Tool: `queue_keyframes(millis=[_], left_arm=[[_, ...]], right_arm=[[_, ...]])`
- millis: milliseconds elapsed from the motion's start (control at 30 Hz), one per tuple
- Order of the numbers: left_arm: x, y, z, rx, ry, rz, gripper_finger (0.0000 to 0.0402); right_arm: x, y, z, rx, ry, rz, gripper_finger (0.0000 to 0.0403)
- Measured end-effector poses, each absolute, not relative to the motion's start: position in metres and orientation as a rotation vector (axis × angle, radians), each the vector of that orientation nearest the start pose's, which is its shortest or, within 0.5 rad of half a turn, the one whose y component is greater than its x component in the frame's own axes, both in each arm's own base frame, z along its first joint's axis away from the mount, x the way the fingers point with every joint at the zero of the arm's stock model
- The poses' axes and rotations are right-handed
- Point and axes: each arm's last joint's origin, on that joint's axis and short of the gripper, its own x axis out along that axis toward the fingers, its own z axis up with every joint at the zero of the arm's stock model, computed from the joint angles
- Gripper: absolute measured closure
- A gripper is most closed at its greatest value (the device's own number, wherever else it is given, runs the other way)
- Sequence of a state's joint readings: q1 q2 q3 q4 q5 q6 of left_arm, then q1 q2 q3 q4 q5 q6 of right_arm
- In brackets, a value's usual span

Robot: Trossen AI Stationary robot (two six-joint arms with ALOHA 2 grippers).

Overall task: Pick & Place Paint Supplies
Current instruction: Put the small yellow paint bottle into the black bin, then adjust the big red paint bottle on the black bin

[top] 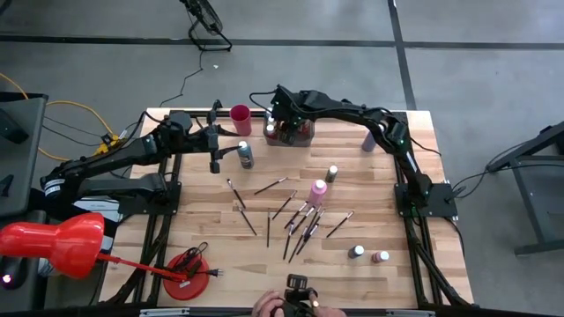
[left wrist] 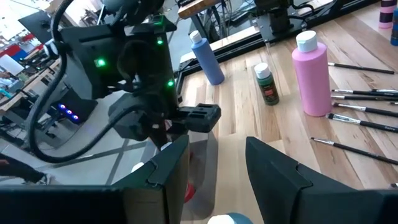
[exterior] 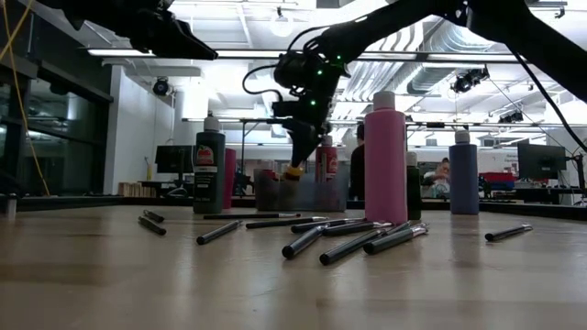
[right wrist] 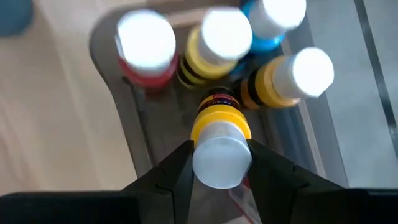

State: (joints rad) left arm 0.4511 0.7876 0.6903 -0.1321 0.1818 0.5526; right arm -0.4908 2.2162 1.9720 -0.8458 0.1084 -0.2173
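Nearest the low camera, dark-handled paintbrushes [exterior: 358, 240] lie scattered across the wooden surface [top: 388, 189], with a tall pink bottle [exterior: 385, 158] standing just behind them.

Seen from overhead, the grey tray [top: 304, 136] sits at about 12 o'clock on the surface. Right tool [right wrist: 221, 167] hangs directly over the tray, closed around the white cap of a yellow paint bottle [right wrist: 219, 127]. Below it, four capped bottles [right wrist: 226, 36] already stand crowded in the tray.

Left tool [left wrist: 217, 163] waits at about 10 o'clock, next to a pink cup [top: 240, 114]. Its fingers are partly apart and hold nothing.

Likely risks: the free slot looks tight, so a lowered bottle could strike a neighbour's cap and topple it. Because the grip is only on the cap, the bottle could also swing or tilt on contact. Releasing too high could leave it leaning. More bottles wait at 5 o'clock.
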Motion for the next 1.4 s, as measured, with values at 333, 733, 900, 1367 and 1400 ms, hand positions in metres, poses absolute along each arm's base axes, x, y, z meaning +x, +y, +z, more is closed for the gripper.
queue_keyframes(millis=[333,733,900,1367,1400], left_arm=[[0.1617,0.0725,0.3047,0.475,0.286,0.2,0.0249],[0.1617,0.0725,0.3046,0.475,0.286,0.2,0.0249],[0.1617,0.0725,0.3046,0.475,0.286,0.2,0.0249],[0.1617,0.0725,0.3046,0.475,0.286,0.2,0.0249],[0.1617,0.0725,0.3046,0.475,0.286,0.2,0.0249]], right_arm=[[0.4194,-0.2267,0.2283,0.017,1.118,-0.385,0.0275],[0.4199,-0.2269,0.2286,0.017,1.111,-0.383,0.0275],[0.4202,-0.2269,0.2287,0.02,1.107,-0.379,0.0269],[0.4205,-0.2289,0.2291,-0.011,1.109,-0.432,0.0193],[0.4207,-0.2292,0.2293,-0.015,1.107,-0.439,0.0195]])
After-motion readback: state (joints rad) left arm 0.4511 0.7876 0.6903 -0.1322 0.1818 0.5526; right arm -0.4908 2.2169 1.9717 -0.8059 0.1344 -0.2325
